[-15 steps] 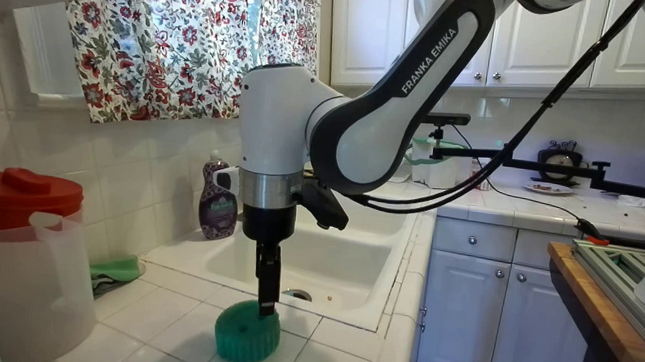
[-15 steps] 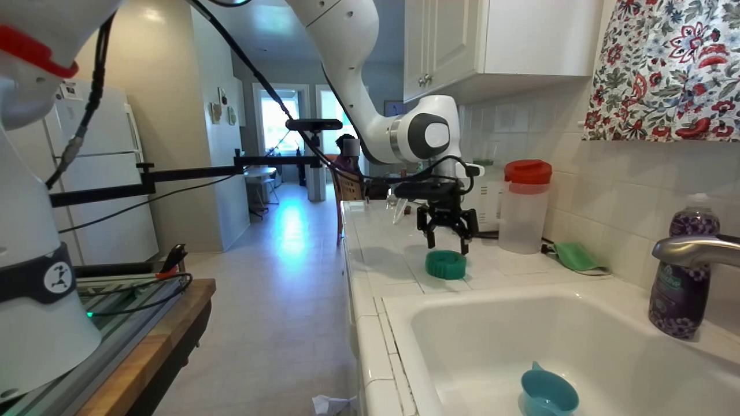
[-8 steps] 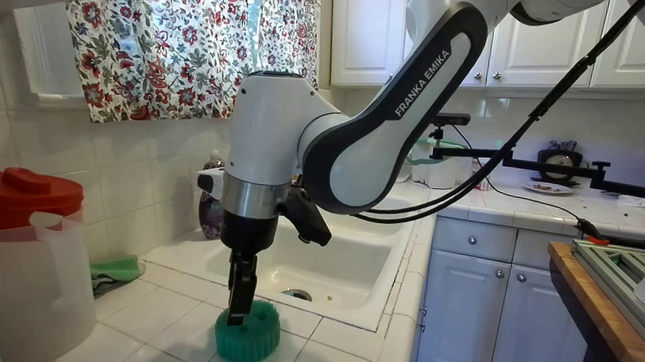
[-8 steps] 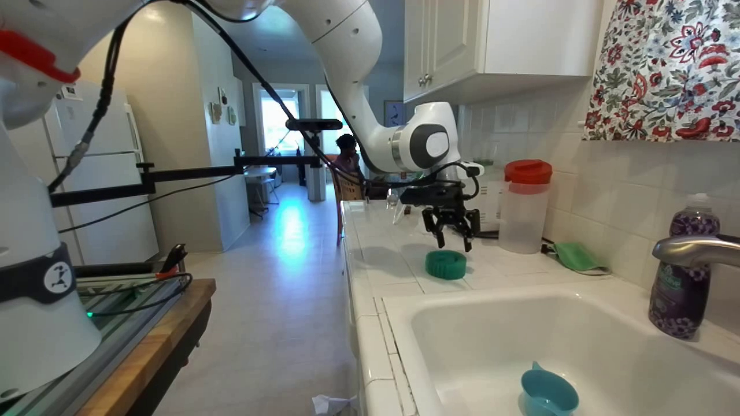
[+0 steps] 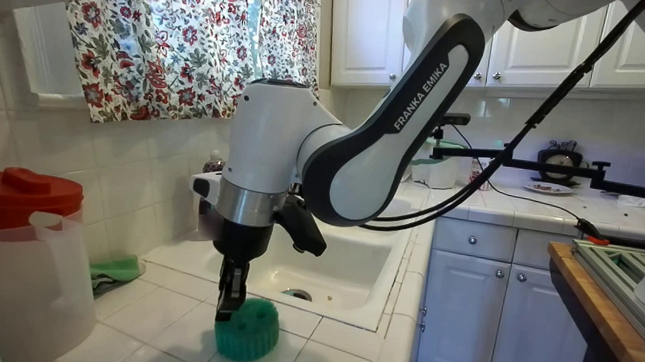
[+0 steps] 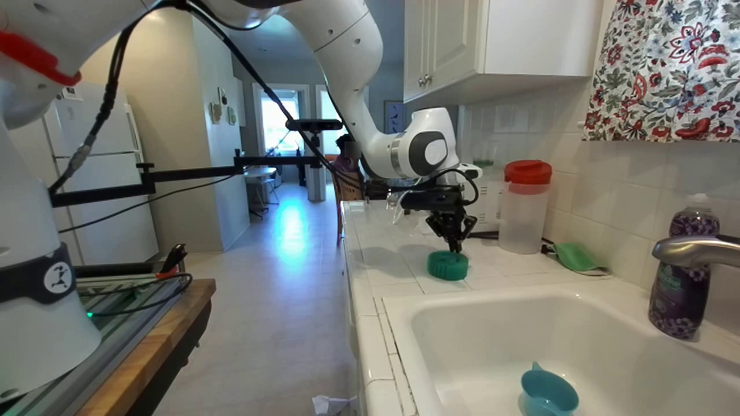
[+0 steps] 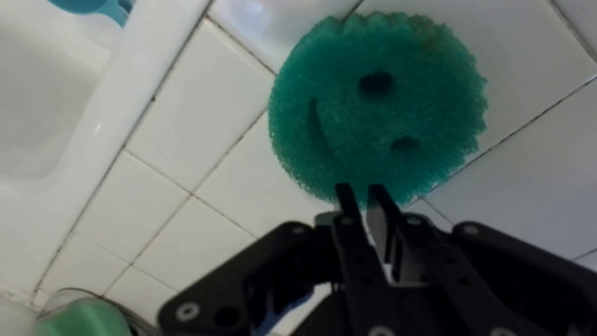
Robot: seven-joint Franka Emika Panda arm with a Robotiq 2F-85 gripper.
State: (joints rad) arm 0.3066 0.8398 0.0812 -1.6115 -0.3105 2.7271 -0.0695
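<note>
Glossy and smooth-walled, that's the sink (image 6: 497,323), and just off its end lies the sponge (image 7: 373,114): a thick green disc, rough and open-pored, ribbed along its side, two round holes and a curved slit in the upper face. It's flat on the table (image 7: 200,102), a run of hard white tiles with thin dark grout beside the sink. And here's the pincer (image 7: 360,186), tips right down at the sponge's rim, seeming to touch it in both exterior views! Fingers (image 7: 347,203) nearly together, just a narrow gap, green showing through it; whether a fold of sponge is clenched in there, I can't tell. Farther from the sink than the sponge stands the jug (image 6: 523,216), cloudy plastic under a red lid. A smooth blue cup (image 6: 549,393) sits inside the sink, and on the sink's wall side, a purple bottle (image 6: 681,292).
</note>
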